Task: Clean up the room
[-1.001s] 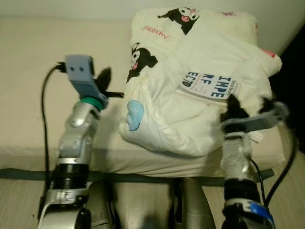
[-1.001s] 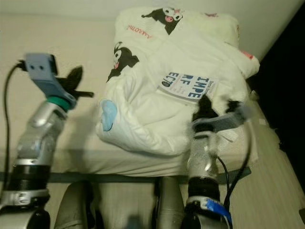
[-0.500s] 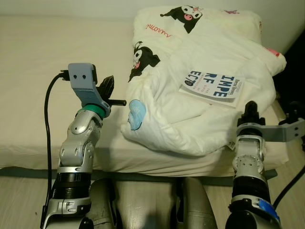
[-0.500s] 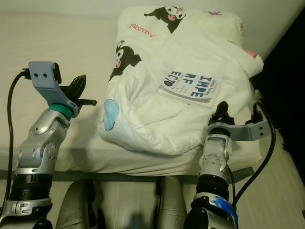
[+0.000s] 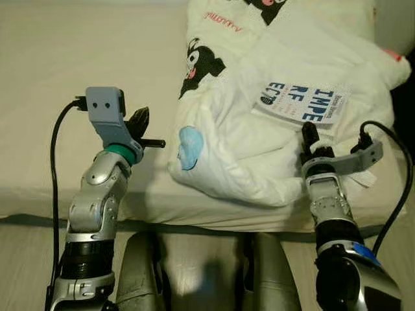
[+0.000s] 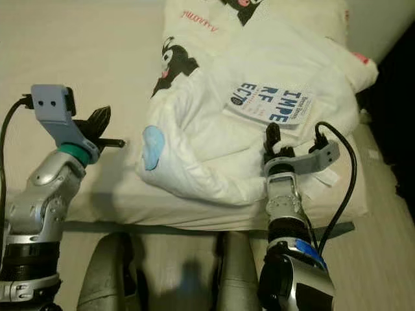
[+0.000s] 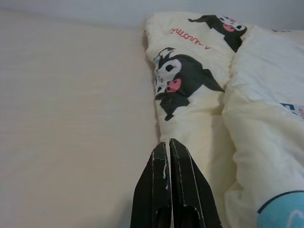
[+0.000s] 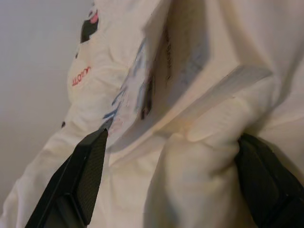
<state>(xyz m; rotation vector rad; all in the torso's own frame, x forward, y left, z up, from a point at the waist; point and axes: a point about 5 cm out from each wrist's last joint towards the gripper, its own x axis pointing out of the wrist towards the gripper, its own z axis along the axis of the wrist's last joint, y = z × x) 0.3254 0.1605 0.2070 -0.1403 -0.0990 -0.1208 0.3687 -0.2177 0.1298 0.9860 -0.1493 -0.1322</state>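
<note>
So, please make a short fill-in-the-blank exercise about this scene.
1. The book lies on top of the ____.
2. The left gripper has its fingers ____.
3. The right gripper has its fingers ____, near the book's edge.
4. The cartoon figures on the pillow are mostly ____ in colour.

Missing words: duvet; shut; open; black

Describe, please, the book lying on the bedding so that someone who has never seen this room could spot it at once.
Start at the cream bed, then the heaped white duvet with black cartoon prints on its right half. The book lies flat on top of that heap, just beyond the right hand, whose fingers are open. It is the one flat, rectangular thing there, its white cover bearing big dark blue letters.
</note>
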